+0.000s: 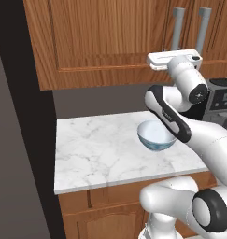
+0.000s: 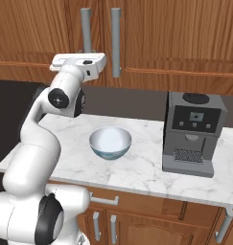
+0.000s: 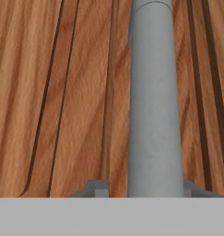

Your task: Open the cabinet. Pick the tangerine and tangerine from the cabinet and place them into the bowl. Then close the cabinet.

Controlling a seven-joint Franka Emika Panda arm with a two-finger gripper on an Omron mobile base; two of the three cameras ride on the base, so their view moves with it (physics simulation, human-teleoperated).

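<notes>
The reddish-brown cabinet (image 1: 101, 37) hangs above the counter with its doors closed. Two grey bar handles stand side by side; my gripper (image 3: 148, 191) is at the lower end of the left handle (image 3: 155, 92), its small fingertips (image 3: 98, 190) open on either side of the bar. From the base, the white hand (image 1: 173, 58) reaches up to that handle (image 2: 86, 26). The bowl (image 1: 156, 136), white inside and blue-grey outside, sits on the marble counter below the hand, with nothing in it (image 2: 110, 142). The tangerines are hidden behind the closed doors.
A grey coffee machine (image 2: 192, 134) stands on the counter (image 2: 137, 167) to the right of the bowl. A dark wall (image 1: 21, 140) bounds the counter on the left. Base cabinets (image 2: 151, 210) run below the counter edge.
</notes>
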